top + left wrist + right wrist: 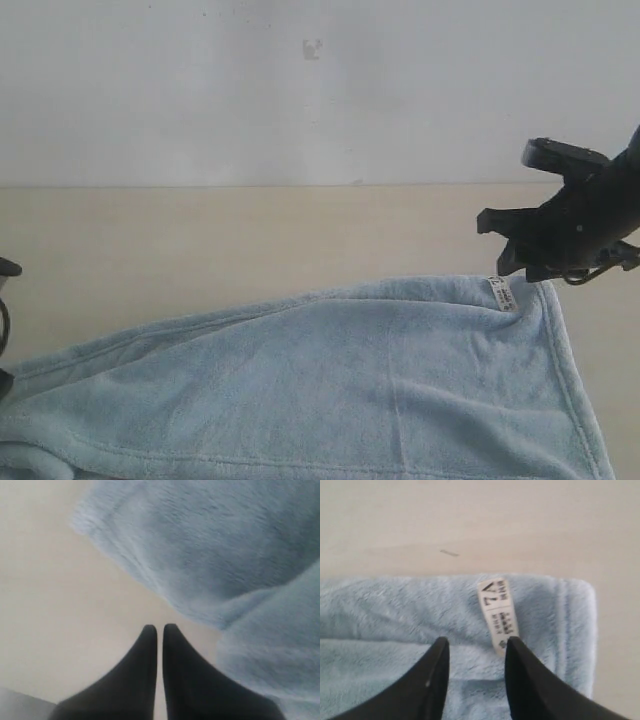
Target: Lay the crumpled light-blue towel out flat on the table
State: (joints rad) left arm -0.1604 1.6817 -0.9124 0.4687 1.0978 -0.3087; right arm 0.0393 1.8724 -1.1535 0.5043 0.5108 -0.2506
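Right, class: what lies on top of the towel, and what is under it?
A white care tag lies on the towel. The table shows around it; anything beneath the cloth is covered.

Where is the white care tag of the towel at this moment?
In the exterior view the care tag sits at the towel's far right corner, just under the right gripper.

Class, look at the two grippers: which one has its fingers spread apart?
The right gripper: its fingers stand apart over the white tag on the towel. The left gripper has fingers nearly touching, over the table beside the towel.
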